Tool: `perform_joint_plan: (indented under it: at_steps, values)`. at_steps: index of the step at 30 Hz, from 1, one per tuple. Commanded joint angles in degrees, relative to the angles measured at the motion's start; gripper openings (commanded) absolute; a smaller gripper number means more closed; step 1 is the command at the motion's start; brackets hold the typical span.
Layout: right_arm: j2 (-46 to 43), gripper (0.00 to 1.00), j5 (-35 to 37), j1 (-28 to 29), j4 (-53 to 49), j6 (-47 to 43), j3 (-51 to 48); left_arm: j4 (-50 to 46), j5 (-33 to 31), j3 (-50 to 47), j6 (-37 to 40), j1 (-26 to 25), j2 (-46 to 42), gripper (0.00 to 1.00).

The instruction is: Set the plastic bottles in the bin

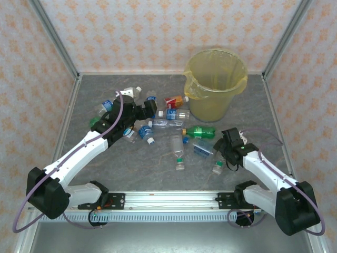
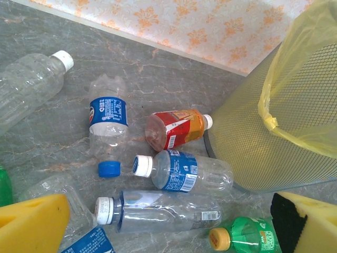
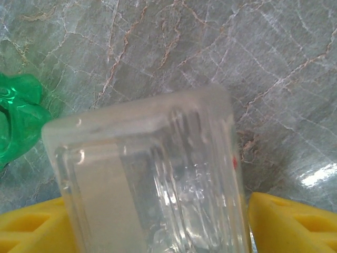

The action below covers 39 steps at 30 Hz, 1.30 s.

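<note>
Grey marbled table (image 1: 131,174), walled by orange-patterned panels, carries the whole job.

Hazard 1: the right gripper (image 3: 152,205), at 4 o'clock on the table, has its yellow pads (image 3: 287,224) against both flanks of a clear, ribbed, square-section plastic bottle (image 3: 158,158), apparently clamped on it. Thin, ribbed walls will likely buckle or slide under squeeze, so the bottle may squirt free during the carry.

Hazard 2: the round wire-mesh bin (image 1: 215,89) with a yellow bag liner stands at 1 o'clock. It looks light. A knock on the rim or a snag in the draped liner could tip it.

Hazard 3: the left gripper (image 2: 168,216) hovers, jaws wide apart and empty, over the scattered plastic bottles (image 1: 166,124) lying from 10 o'clock to centre. Both arms heading for the bin could clash.

The bottles are mostly clear with blue labels. A red-orange labelled bottle (image 2: 176,129) lies just beside the bin wall, and a green bottle (image 1: 202,131) lies near centre.
</note>
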Motion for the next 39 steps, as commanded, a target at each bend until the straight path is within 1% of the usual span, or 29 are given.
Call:
perform_joint_plan:
  at_steps: [1,4,9,14,19,24,27,31,34,39]
  values:
    - [0.67,0.76,0.93,0.25,-0.77,-0.28,-0.89,-1.32,-0.33,-0.29,1.15,-0.42,-1.27,0.99]
    - [0.46,0.73,1.59,0.25,-1.16,-0.28,-0.66,-1.47,-0.28,0.19,1.17,-0.43,-1.17,0.99]
    - [-2.27,0.63,3.92,0.18,-2.37,0.33,0.09,-1.61,0.15,1.98,1.26,-0.43,-0.42,0.99]
    - [-5.09,0.61,6.29,0.25,-4.05,1.01,1.52,-1.74,0.86,3.90,1.17,-0.48,0.85,0.99]
    - [-7.00,0.61,10.09,0.18,-6.48,0.44,5.74,-1.61,1.60,5.81,1.08,-0.53,1.47,0.99]
    - [-8.21,0.61,14.17,0.22,-7.74,-0.84,13.34,-0.91,2.37,7.51,1.16,-0.70,1.70,0.99]
    - [-8.00,0.60,17.61,0.20,-7.70,-2.96,19.34,0.58,4.26,8.06,2.48,-0.79,1.76,0.99]
    - [-6.62,0.60,22.53,0.25,-7.39,-6.70,27.99,-0.81,2.69,11.16,5.27,-0.80,1.94,0.99]
    - [-5.36,0.60,25.37,0.26,-5.61,-9.96,33.87,-1.49,2.67,13.62,6.08,-0.79,1.85,0.99]
    - [-1.11,0.59,26.25,0.26,-1.76,-13.93,43.75,-0.08,2.02,14.83,6.27,-0.81,0.72,0.99]
